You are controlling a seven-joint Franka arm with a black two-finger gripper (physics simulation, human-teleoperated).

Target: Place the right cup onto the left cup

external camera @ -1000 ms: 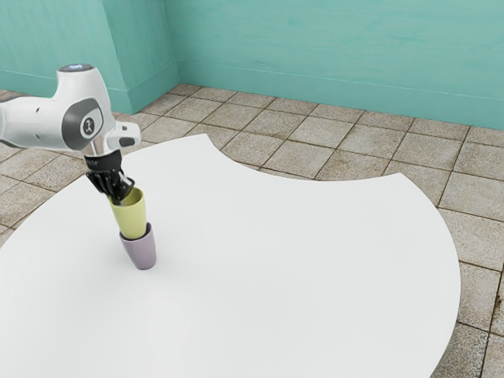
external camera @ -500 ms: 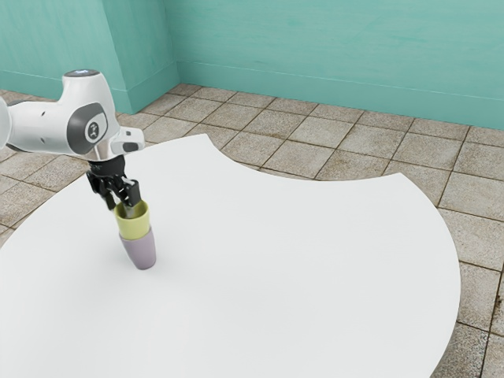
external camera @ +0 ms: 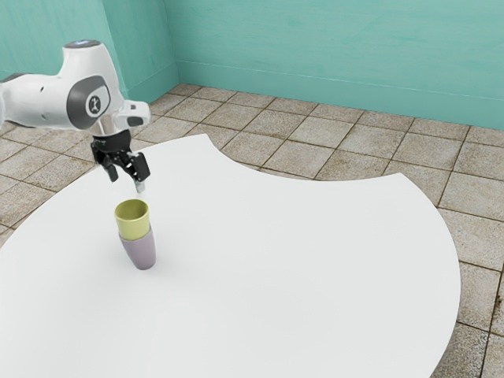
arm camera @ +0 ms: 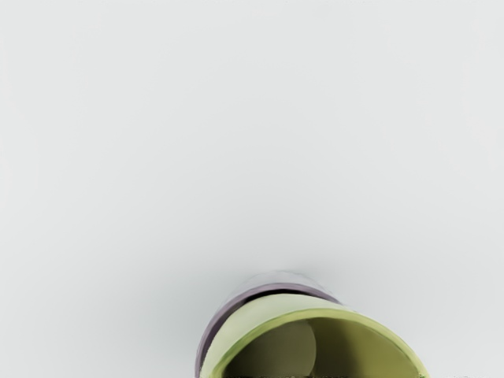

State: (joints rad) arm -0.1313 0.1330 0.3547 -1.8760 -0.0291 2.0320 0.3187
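“Above a white table [external camera: 307, 268], a black two-finger gripper [external camera: 127, 180] hangs with its fingers spread, apart from the cups below.”

“And the cups?”

“Stacked on the tabletop, near its edge on the exterior view's left. The yellow-green cup [external camera: 132, 223] sits mouth up in the purple cup [external camera: 142, 252], its lower part hidden inside.”

“What does the wrist view record?”

“The yellow-green cup's open mouth, with the purple cup's rim curving just outside its wall against the pale tabletop.”

“The arm?”

“A white robot arm [external camera: 47, 102] reaches in from the exterior view's left, its hand over the table.”

“The setting?”

“Square stone-colored tiles [external camera: 315, 138] pave the floor beyond the table's scooped edge; a teal wall [external camera: 331, 47] rises behind them.”
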